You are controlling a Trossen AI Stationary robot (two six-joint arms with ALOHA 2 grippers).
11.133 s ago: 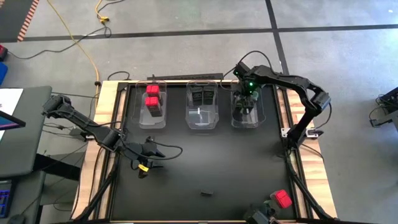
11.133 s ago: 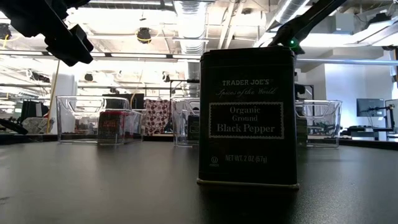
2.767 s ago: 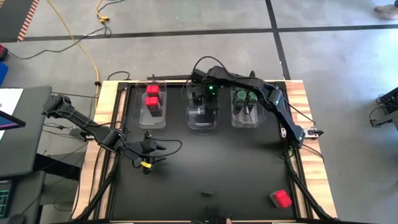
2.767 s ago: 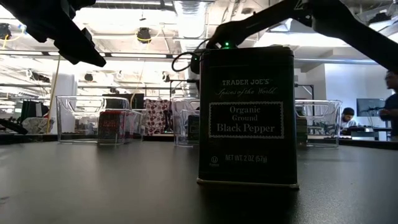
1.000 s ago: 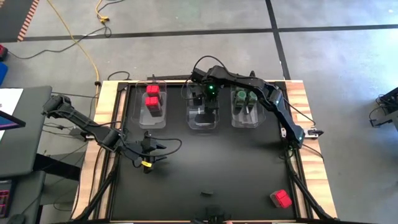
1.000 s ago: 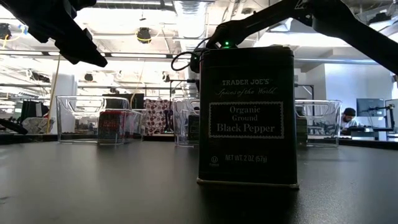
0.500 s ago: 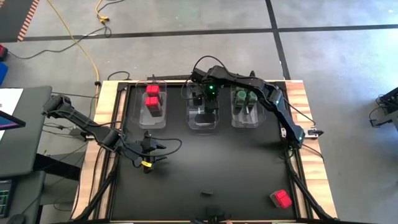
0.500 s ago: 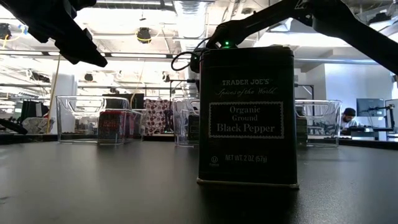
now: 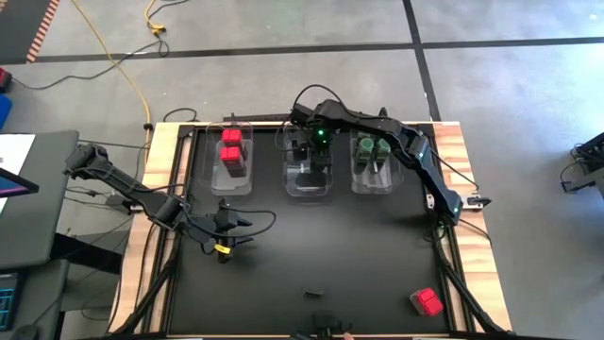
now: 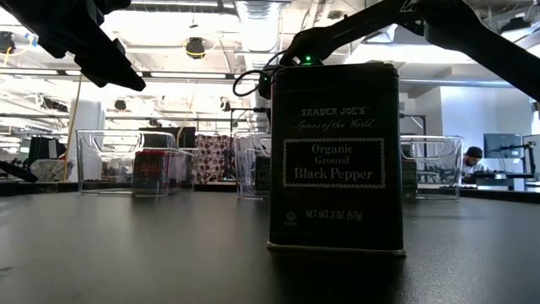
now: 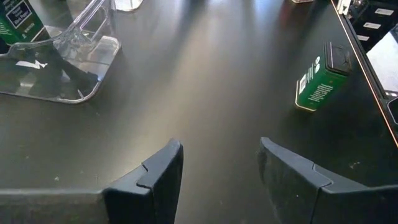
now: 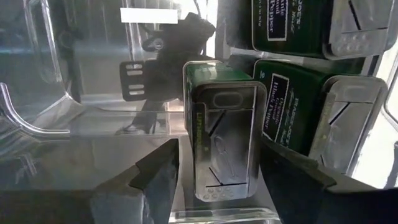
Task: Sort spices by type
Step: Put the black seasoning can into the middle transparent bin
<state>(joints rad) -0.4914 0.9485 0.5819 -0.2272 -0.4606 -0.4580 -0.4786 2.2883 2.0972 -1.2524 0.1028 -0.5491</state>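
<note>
Three clear bins stand along the table's far side. The left bin (image 9: 215, 185) holds red-topped containers (image 9: 231, 151), the middle bin (image 9: 291, 189) holds dark tins, and the right bin (image 9: 387, 185) holds green-lidded jars (image 9: 372, 147). My right gripper (image 9: 321, 148) reaches down into the middle bin. It is open, with one finger on each side of an upright dark tin (image 12: 224, 137) that stands beside two others (image 12: 311, 112). My left gripper (image 9: 242, 227) hovers open over the table's left part. One dark pepper tin (image 9: 314, 294) and one red-topped container (image 9: 427, 301) stand near the near edge.
The pepper tin (image 10: 335, 156) stands close in front of the low camera and hides much of the table behind it. The left wrist view shows the same tin (image 11: 320, 81) on bare dark tabletop. A wooden frame (image 9: 160, 179) borders the mat.
</note>
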